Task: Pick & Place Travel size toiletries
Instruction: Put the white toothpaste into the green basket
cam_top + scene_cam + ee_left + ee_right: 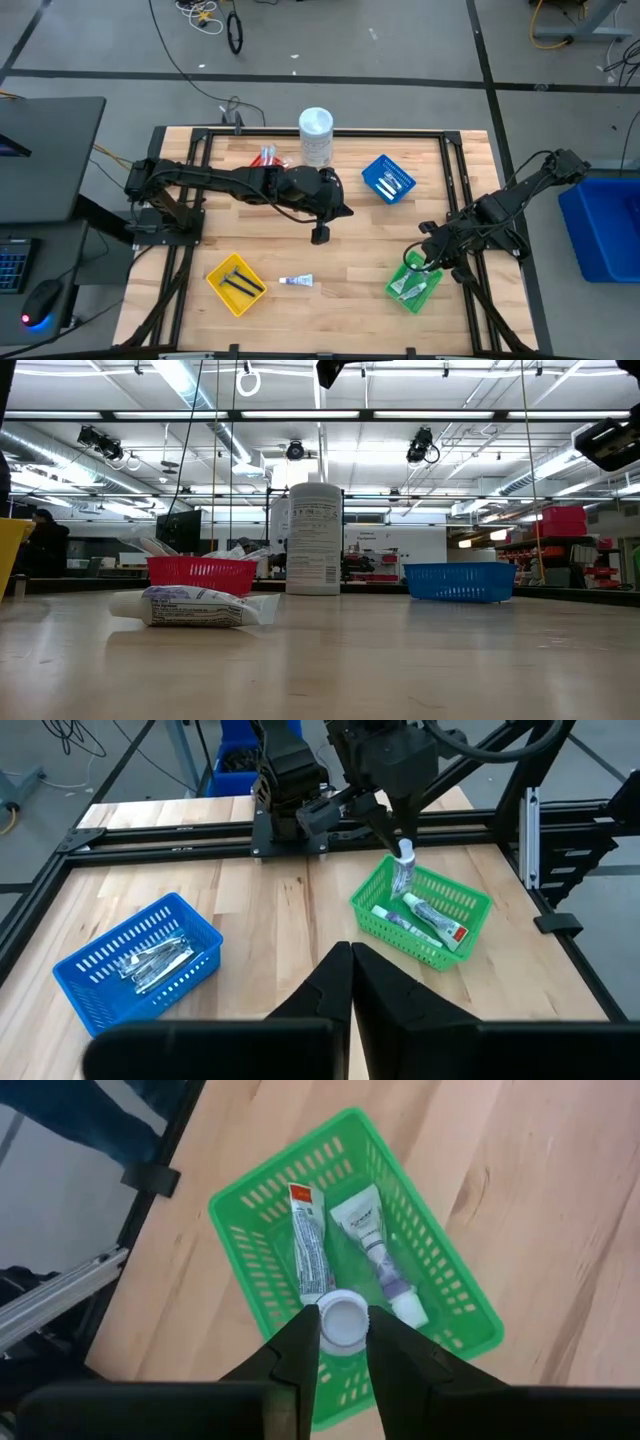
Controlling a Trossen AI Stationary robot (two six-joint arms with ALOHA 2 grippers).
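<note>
Two tubes (340, 1245) lie in green basket (250, 1210); right gripper (343, 1342) above it, fingers narrow, clasping third tube (342, 1320) by cap. Left gripper (350, 970) mid-table, fingers closed, empty. One tube (296, 281) on table.

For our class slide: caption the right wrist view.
Right gripper holds a white-capped tube over the green basket.

A robotics lab or workshop hall is indicated by the wooden table (340, 260) framed in black rails, loose cables (215, 20) on the grey concrete floor, exposed ceiling ducts (60, 455) with strip lights, and distant shelving (560, 550).
</note>
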